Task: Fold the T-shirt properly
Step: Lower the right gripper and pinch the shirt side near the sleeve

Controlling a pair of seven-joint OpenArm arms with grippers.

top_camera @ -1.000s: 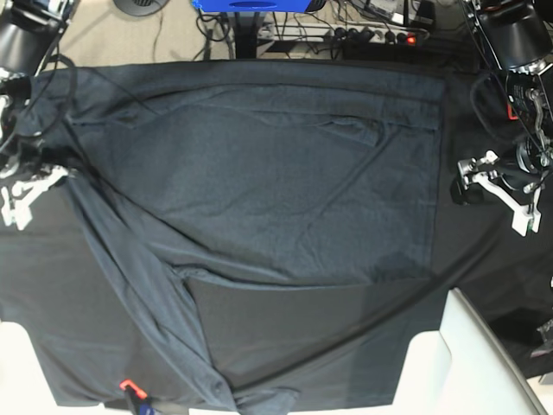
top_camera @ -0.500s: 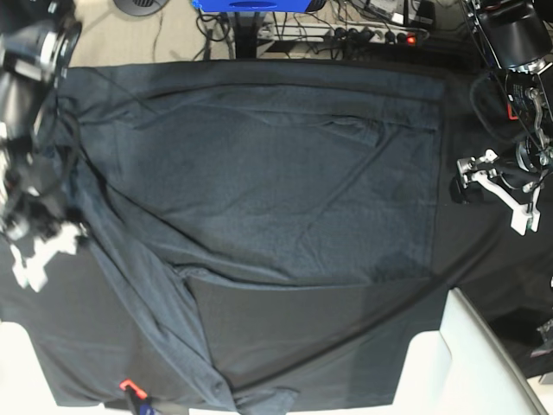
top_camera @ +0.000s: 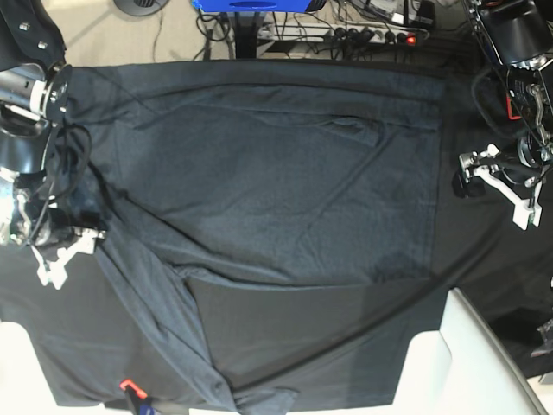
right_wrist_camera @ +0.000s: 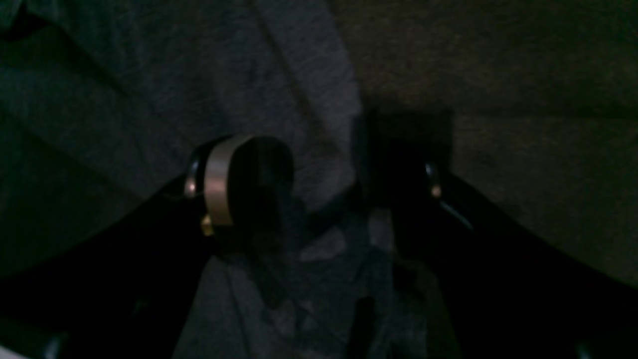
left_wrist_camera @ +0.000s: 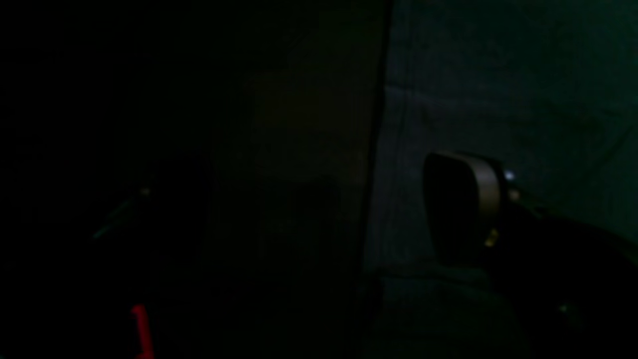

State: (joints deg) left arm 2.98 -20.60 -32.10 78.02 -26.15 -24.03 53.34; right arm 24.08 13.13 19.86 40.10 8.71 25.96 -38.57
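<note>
Dark slate-grey long-sleeved knit T-shirt (top_camera: 259,173) spread on a plain black tablecloth (top_camera: 311,337), an arm at each side.

In the base view, the right gripper (top_camera: 67,255) sits at the far left, its white fingers spread open at the edge of a sleeve that runs down toward the near table edge; the wrist view shows the jaws apart with grey knit between them, nothing pinched. The shirt's body lies flat across the middle, lightly creased, its straight side hem at the right. Beyond that hem, over bare tablecloth, the left gripper (top_camera: 497,183) hangs with its jaws wide apart and empty, clear of the cloth.
</note>
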